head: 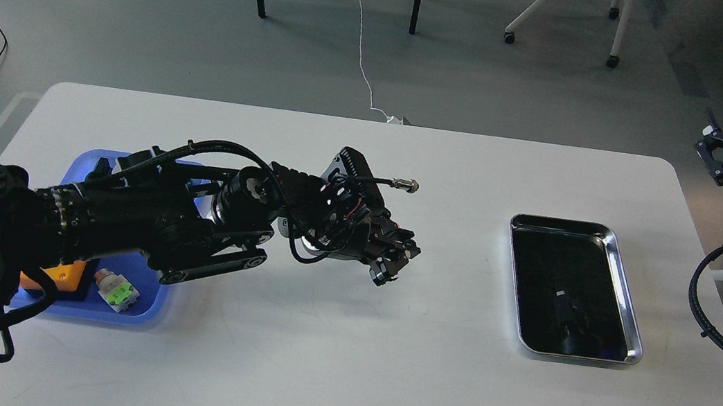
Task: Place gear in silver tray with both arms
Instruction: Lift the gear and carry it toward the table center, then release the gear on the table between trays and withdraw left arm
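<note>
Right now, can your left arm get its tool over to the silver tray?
Probably yes. The left tool hangs over bare white table, and nothing stands between it and the silver tray. The right tool sits off past the table's far right corner.

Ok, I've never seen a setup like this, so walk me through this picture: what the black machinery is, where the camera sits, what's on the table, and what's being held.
The camera sits in a humanoid robot's head, looking down at a white table. The black jointed machinery is its two arms. The left arm reaches from the left across the table; its left gripper is over the table's middle, and it is too dark to tell whether anything is held. The right gripper is off the table's right edge, wide open and empty. On the left lies a blue plastic tray with an orange box and a part with a green face, partly hidden by the arm. On the right lies the silver tray, showing only dark reflections.
</note>
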